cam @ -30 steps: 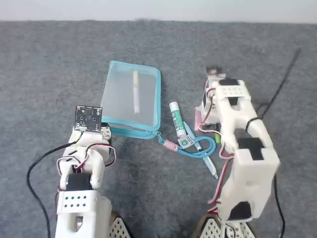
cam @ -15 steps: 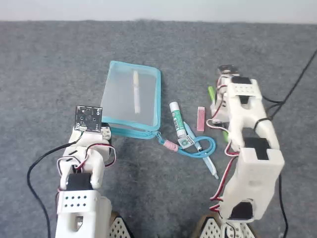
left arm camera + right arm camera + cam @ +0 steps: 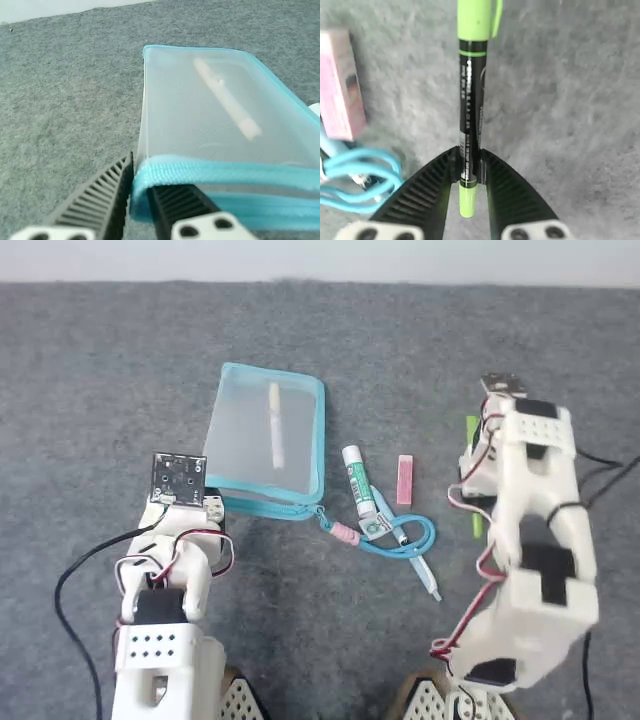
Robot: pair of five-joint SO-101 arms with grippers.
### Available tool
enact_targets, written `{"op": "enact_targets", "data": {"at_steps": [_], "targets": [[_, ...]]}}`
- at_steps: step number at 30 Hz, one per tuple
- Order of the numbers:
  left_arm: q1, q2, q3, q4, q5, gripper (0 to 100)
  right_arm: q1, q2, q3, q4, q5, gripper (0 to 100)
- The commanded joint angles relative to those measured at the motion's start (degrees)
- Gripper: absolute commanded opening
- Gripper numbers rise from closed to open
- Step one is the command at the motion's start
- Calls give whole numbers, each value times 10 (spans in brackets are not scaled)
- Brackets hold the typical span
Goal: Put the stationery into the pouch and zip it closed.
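A translucent pouch (image 3: 265, 445) with a teal zipper edge lies left of centre, a white pen (image 3: 274, 425) inside it. My left gripper (image 3: 140, 192) is shut on the pouch's (image 3: 215, 110) near zipper edge at a corner. A glue stick (image 3: 358, 490), a blue pen (image 3: 412, 558) and a pink eraser (image 3: 404, 480) lie on the carpet to the pouch's right. My right gripper (image 3: 470, 170) is shut on a green and black pen (image 3: 472, 100), which in the high view pokes out at both ends of the right arm as the green pen (image 3: 472, 430), right of the eraser (image 3: 340, 85).
A blue cord loop (image 3: 405, 540) runs from the pouch's pink zipper pull (image 3: 345, 533) across the glue stick and blue pen. Grey carpet (image 3: 120, 360) covers the whole table. Black cables trail beside both arm bases.
The right arm has swung to the right with the green pen in its gripper, uncovering the pink eraser. The left arm and the pouch have stayed put.
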State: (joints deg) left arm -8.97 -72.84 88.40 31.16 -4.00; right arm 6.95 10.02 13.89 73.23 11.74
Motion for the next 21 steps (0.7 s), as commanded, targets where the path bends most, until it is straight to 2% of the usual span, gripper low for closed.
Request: {"op": "enact_targets", "data": {"at_steps": [1, 3, 7, 9, 17, 21], "targets": [[6, -1, -29, -14, 1, 12, 8, -94, 88, -81, 29, 9], [6, -1, -29, -14, 1, 12, 8, -116, 130, -113, 42, 28], [6, -1, -29, -14, 1, 12, 8, -126, 176, -132, 65, 162], [6, -1, -29, -14, 1, 12, 10, -126, 188, -143, 65, 184], [6, -1, -29, -14, 1, 12, 10, -124, 203, -146, 65, 121], [6, -1, -29, -13, 1, 12, 10, -107, 200, -150, 65, 10]]}}
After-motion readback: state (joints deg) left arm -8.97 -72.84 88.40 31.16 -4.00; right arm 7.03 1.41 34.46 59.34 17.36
